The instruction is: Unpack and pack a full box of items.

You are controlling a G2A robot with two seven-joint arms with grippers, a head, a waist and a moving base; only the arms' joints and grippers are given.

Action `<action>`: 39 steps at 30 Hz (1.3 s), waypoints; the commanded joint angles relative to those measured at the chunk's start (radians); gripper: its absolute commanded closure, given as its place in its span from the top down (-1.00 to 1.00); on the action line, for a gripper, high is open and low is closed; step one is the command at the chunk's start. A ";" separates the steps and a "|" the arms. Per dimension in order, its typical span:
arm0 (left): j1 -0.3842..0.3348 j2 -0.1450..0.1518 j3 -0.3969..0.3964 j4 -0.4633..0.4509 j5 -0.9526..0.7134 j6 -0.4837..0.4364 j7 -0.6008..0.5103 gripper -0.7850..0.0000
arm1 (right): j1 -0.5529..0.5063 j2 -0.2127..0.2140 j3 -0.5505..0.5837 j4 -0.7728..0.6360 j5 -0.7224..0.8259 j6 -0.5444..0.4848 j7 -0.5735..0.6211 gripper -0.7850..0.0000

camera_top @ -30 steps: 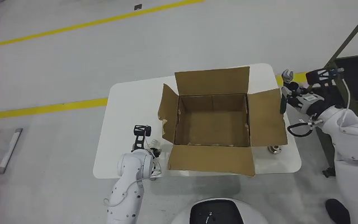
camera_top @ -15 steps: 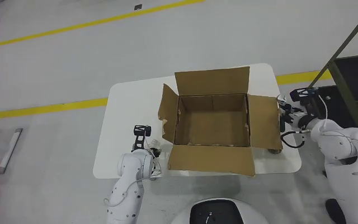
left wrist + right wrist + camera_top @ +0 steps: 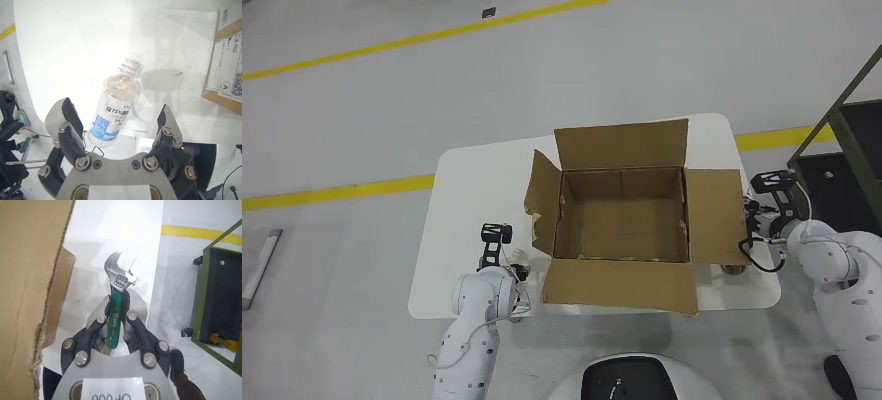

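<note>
Two arms flanked an open brown cardboard box (image 3: pixel 622 215), which sat near the centre of the top view on a white table with rounded corners (image 3: pixel 467 190), its four flaps folded outward. The left end effector (image 3: pixel 118 111) was at the lower left of the top view, over the table's near corner and just beside the box's left flap. Its black ribbed fingers (image 3: pixel 70 111) were spread wide on either side of a clear plastic bottle with a white cap and a blue-and-white label (image 3: pixel 115 102), and neither finger touched it. The bottle was on the table close to the edge; whether it stood or lay could not be told. The right end effector (image 3: pixel 117 307) was at the right of the top view, beside the box's right flap. It was clamped on the green handle of a small adjustable wrench with a bright steel head (image 3: pixel 119 270), and the head stuck out beyond the fingertips, above the table and clear of the cardboard. Past the table's right edge stood an olive-green metal cart (image 3: pixel 206 291) on the grey floor, and a yellow floor line (image 3: pixel 342 190) ran behind the table.
</note>
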 commanded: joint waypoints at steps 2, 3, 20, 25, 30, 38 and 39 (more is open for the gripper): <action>0.000 0.000 0.000 0.000 0.000 0.000 0.000 1.00 | 0.004 0.003 -0.010 0.017 -0.022 0.004 0.005 -1.00; 0.000 0.000 0.000 0.000 0.000 0.000 0.000 1.00 | 0.008 0.004 -0.018 0.023 -0.046 0.011 0.014 -1.00; 0.000 0.000 0.000 0.000 0.000 0.000 0.000 1.00 | 0.055 0.006 -0.101 0.112 -0.073 0.065 0.045 -1.00; 0.000 0.000 0.000 0.000 0.000 0.000 0.000 1.00 | 0.058 0.010 -0.105 0.114 -0.070 0.055 0.052 -0.52; 0.000 0.000 0.000 0.000 0.000 0.000 0.000 1.00 | 0.052 0.014 -0.102 0.101 -0.059 0.054 0.051 -0.08; 0.000 0.000 0.000 0.000 0.000 0.000 0.000 1.00 | -0.007 0.022 0.047 -0.005 0.229 0.053 0.012 1.00; 0.000 0.000 0.000 0.000 0.000 0.000 0.000 1.00 | -0.023 0.023 0.080 -0.015 0.314 0.041 0.010 1.00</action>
